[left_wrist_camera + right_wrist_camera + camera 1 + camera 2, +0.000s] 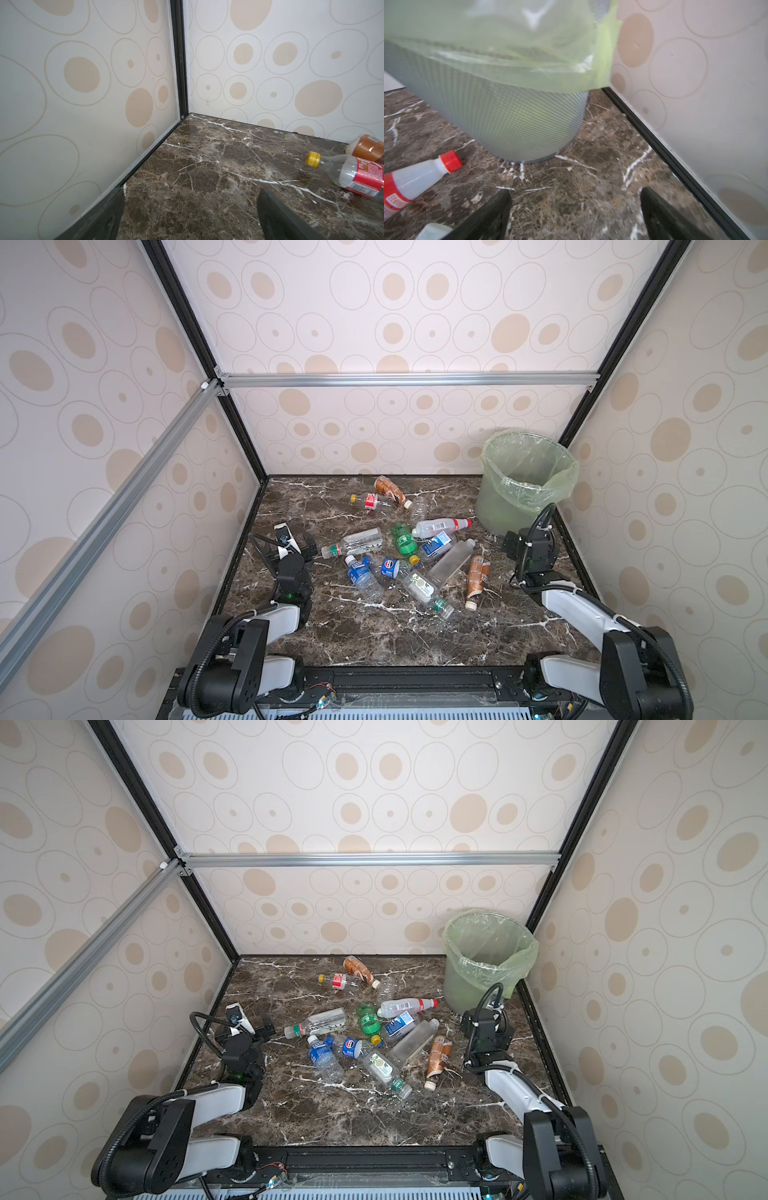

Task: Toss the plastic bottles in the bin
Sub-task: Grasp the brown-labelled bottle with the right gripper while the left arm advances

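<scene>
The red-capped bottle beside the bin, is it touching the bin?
Apart. The right wrist view shows a strip of bare marble table between the red-capped bottle and the bin.

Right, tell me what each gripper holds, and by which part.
Nothing is held. The left gripper and the right gripper both stand open, with only bare table between their jaws; the bottles lie loose on the table.
</scene>
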Controlling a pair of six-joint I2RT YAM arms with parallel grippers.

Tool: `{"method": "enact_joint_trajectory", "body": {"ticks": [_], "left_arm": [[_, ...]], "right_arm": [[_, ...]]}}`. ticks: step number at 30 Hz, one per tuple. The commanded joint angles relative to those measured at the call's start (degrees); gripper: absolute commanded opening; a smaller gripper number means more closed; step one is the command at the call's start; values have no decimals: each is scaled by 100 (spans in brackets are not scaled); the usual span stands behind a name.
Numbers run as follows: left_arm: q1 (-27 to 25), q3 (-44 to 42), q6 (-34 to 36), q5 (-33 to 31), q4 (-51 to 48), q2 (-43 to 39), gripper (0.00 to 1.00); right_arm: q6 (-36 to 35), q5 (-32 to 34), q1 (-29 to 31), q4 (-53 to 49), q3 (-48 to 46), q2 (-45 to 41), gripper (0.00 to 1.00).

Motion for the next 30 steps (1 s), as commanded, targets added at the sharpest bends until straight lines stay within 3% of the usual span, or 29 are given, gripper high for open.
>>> {"method": "enact_joint_trajectory", "body": {"ticks": [1,3,5,8,14,17,22,24,27,30], "left_arm": [[-129,574,-813,-377,-1255,-443,99],[-177,831,-1287,-248,-1808,-635,99],[-215,1166,-1795,64,-2462,-727,99],[-298,1841,-2120,546,-3581,-657,99],[-408,3260,-2509,2596,-5867,-97,99],[-583,3553,-2607,2741,-6665,-150,99],[-887,3089,-2984,2887,-6381,-1028,99],[-1069,2868,-3192,3001,-6005,-1269,99],[-1465,2787,-3225,2992,-5499,-1306,99],[-1840,3008,-3155,2902,-5194,-1011,99]], "right_arm": [[981,534,29,-1769,354,-412,100],[1124,221,29,-1648,255,-576,100],[888,-543,32,-1476,151,-708,100],[945,-1243,53,-1591,224,-688,100],[935,-1772,477,-2302,918,-196,100],[1019,-1772,862,-2645,1113,-210,100],[1251,-2217,1061,-3383,1192,-333,100],[1284,-2102,1337,-3591,1124,-443,100],[1487,-1886,1513,-3873,857,-704,100],[1701,-2289,1536,-3809,494,-843,100]]}}
